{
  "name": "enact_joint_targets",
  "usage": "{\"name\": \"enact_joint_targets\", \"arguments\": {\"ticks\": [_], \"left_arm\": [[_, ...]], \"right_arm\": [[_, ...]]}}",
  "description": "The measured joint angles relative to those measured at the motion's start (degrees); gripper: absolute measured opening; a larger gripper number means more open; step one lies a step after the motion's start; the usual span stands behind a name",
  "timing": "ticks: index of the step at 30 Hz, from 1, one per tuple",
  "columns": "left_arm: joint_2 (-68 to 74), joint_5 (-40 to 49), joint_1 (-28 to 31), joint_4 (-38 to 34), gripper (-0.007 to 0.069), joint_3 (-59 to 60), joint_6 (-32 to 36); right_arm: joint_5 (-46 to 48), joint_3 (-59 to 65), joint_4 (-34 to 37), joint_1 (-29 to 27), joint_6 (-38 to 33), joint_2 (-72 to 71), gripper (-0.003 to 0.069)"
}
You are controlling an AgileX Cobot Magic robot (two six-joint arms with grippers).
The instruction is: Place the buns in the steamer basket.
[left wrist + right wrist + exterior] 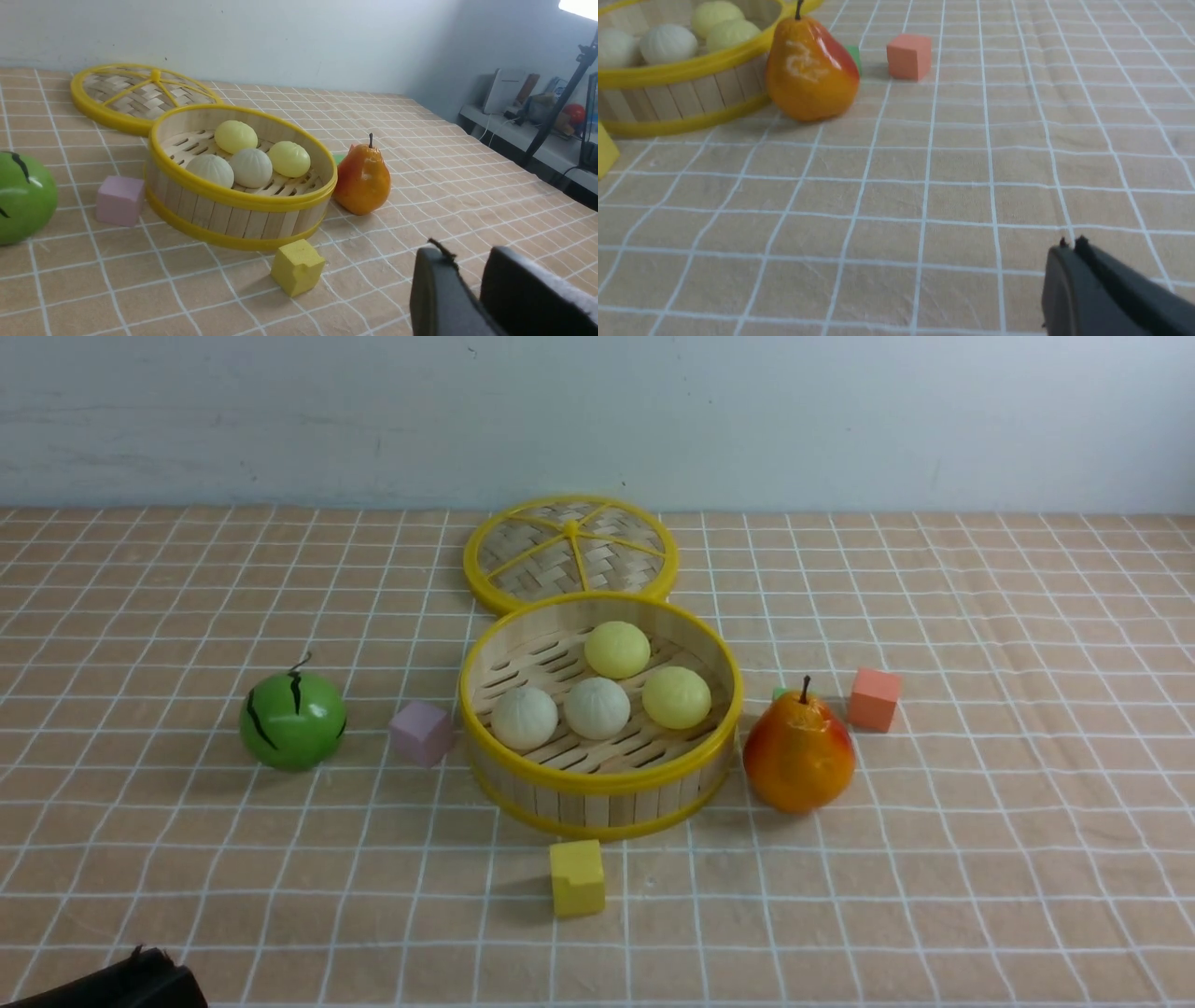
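The steamer basket stands at the middle of the checked cloth. Inside it lie the buns: two off-white ones and two pale yellow ones. The left wrist view shows the same basket with the buns on its slatted floor. My left gripper hangs near the front left of the table, far from the basket, open and empty; only a dark corner of it shows in the front view. My right gripper is shut and empty, over bare cloth to the right of the basket.
A woven lid lies behind the basket. A green melon ball and a pink cube sit to the left, and a yellow cube in front. To the right are a pear, a small green block and an orange cube.
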Motion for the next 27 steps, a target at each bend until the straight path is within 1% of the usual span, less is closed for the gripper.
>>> {"name": "enact_joint_targets", "arguments": {"ticks": [27], "left_arm": [[0.0, 0.4, 0.3, 0.4, 0.0174, 0.0, 0.0]], "right_arm": [[0.9, -0.2, 0.0, 0.0, -0.1, 0.0, 0.0005]]}}
